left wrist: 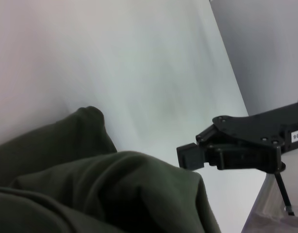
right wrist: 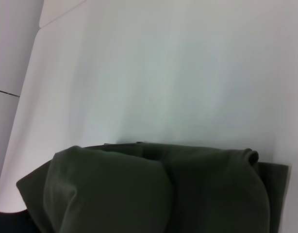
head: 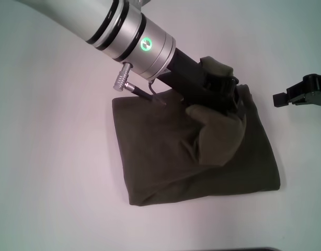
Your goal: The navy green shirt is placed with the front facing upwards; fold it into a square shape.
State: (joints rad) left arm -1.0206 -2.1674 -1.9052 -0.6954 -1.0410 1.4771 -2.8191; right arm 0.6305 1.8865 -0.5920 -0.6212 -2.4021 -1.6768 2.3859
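The navy green shirt (head: 165, 157) lies folded into a rough rectangle on the white table (head: 56, 157). Its plain green cloth also fills the near part of the left wrist view (left wrist: 91, 194) and the right wrist view (right wrist: 163, 194). No lettering or label shows. My left gripper (head: 226, 99) sits over the shirt's far right part, shut on a fold of cloth that drapes over it and hangs in a lifted flap (head: 218, 138). My right gripper (head: 286, 98) hovers off the shirt's far right corner, apart from the cloth, and also appears in the left wrist view (left wrist: 190, 156).
The left arm's silver wrist (head: 134, 36) reaches in from the upper left, above the shirt's far edge. White table surface surrounds the shirt on all sides. The table's edge (left wrist: 236, 82) runs past the right gripper, with grey floor beyond.
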